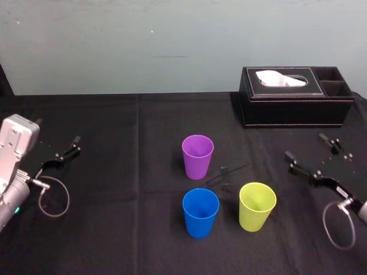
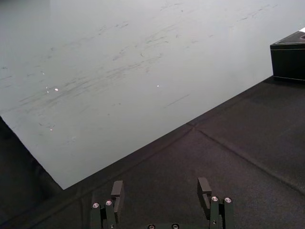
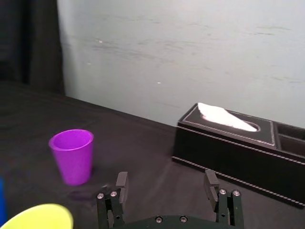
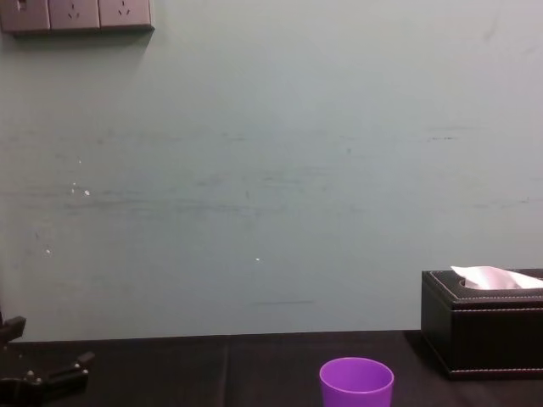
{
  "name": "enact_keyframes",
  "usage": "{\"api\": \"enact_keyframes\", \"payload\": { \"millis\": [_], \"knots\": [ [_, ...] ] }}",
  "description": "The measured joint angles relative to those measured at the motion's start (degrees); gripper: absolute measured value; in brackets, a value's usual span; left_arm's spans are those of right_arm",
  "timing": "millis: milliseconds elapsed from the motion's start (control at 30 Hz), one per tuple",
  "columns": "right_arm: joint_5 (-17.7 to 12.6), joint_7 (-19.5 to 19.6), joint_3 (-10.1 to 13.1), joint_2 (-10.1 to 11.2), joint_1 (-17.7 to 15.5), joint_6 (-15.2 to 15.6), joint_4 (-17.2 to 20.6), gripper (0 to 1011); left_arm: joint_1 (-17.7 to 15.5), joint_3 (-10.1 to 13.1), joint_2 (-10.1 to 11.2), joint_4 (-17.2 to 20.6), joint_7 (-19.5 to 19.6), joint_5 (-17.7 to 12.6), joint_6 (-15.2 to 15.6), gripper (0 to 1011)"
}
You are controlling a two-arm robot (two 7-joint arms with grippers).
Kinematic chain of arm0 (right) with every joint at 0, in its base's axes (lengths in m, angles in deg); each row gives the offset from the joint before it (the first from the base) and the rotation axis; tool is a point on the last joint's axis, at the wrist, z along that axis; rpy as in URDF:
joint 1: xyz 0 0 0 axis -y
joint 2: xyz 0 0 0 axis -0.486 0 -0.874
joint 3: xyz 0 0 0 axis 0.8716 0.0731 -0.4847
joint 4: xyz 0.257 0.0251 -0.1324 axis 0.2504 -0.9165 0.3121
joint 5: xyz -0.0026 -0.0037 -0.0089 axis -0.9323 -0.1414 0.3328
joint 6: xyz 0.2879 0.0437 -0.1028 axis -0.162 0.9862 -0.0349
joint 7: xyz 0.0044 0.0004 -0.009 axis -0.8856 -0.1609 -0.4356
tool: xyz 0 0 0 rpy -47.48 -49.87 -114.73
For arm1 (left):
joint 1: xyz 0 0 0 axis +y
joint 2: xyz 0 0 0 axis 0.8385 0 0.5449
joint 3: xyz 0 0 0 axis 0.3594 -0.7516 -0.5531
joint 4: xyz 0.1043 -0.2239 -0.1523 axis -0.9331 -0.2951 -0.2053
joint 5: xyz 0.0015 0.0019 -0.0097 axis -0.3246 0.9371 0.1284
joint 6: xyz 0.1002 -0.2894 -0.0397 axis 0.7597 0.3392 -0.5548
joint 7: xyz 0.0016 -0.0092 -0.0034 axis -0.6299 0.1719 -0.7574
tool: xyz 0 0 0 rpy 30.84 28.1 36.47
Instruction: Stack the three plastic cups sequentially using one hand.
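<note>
Blue cup (image 1: 200,213), purple cup (image 1: 198,157) behind it, yellow-green cup (image 1: 257,206) to its right: nothing stacked yet, left hand (image 1: 66,150) and right hand (image 1: 307,147) both gaping wide.

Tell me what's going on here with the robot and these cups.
Nothing is being handled yet. The purple cup, blue cup and green cup stand upright and apart on the black table, none stacked. The left end effector sits open at the table's left side and the right end effector sits open at its right side, both clear of the cups. A tissue box sits at the back right.
</note>
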Motion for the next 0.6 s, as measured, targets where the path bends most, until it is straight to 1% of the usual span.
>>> {"api": "enact_keyframes", "payload": {
  "millis": [133,167,333,433,600],
  "knots": [
    [-1.4,-2.3,1.2,1.2,-2.4,-0.8,1.4,1003,0.0,0.0,0.0,0.0,0.0,0.0,0.0,1010],
    [-1.9,-3.5,1.7,1.8,-3.5,-1.2,2.0,1003,0.0,0.0,0.0,0.0,0.0,0.0,0.0,1010],
    [-2.6,-6.3,2.8,3.2,-6.4,-2.4,3.5,1003,0.0,0.0,0.0,0.0,0.0,0.0,0.0,1010],
    [-2.5,-7.5,3.2,3.6,-7.9,-3.0,4.3,1003,0.0,0.0,0.0,0.0,0.0,0.0,0.0,1010],
    [-0.6,-8.3,3.2,3.6,-9.9,-4.0,5.0,1003,0.0,0.0,0.0,0.0,0.0,0.0,0.0,1010]
  ]
}}
